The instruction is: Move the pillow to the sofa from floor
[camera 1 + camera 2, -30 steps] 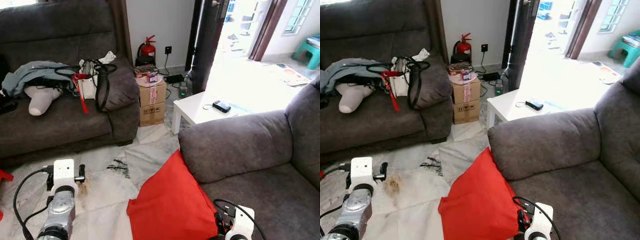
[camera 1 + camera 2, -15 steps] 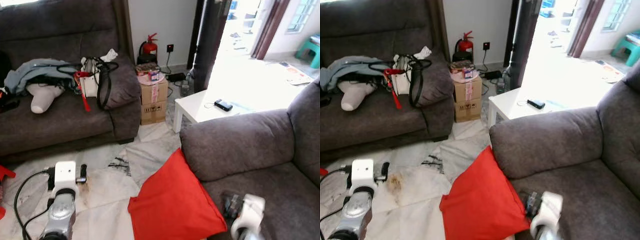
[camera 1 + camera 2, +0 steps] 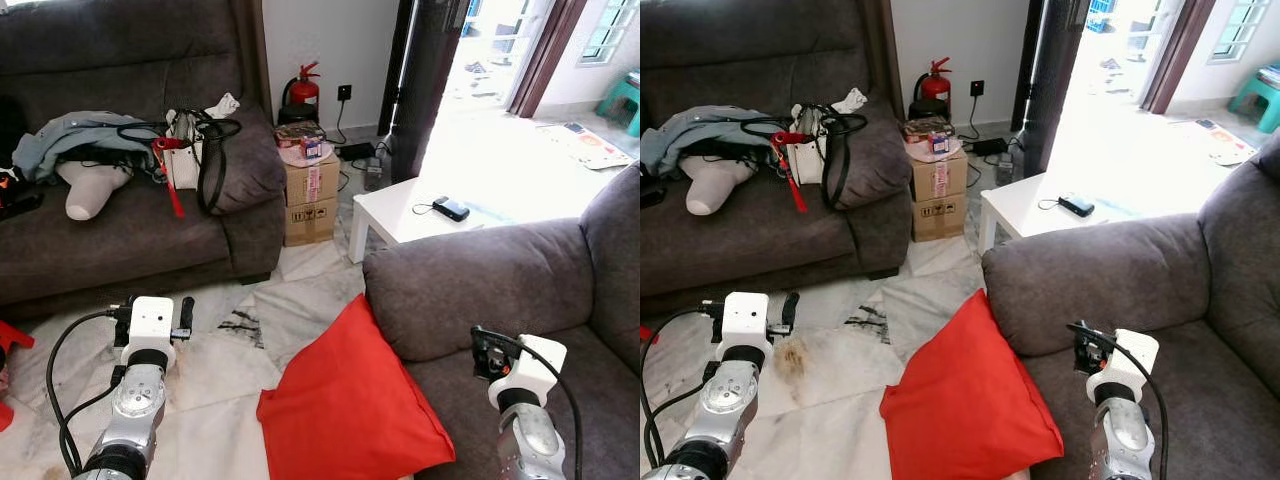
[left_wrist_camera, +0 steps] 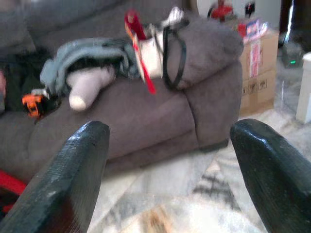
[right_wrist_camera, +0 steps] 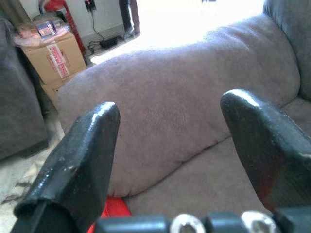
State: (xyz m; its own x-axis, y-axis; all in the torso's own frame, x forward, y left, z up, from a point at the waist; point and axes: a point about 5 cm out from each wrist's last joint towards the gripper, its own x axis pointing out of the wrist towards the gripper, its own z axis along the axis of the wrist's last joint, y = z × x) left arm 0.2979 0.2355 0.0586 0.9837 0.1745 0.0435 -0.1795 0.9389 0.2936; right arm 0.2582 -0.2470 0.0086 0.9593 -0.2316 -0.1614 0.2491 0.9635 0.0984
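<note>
Pillow: your square red fabric pillow (image 3: 350, 410) lies on the pale marble floor (image 3: 215, 360), leaning against the grey sofa (image 3: 470, 290).
Right gripper (image 5: 167, 145): fingers spread, empty, raised over the seat.
Left gripper (image 4: 167, 160): fingers spread, idle.

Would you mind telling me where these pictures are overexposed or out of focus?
Left eye view: the doorway is blown out to white, and glare washes over the table; the pillow and sofa are sharp. Left wrist view: the near fingers are soft, the far sofa slightly blurred. Right wrist view: bright glare along the top, fingers blurred.
</note>
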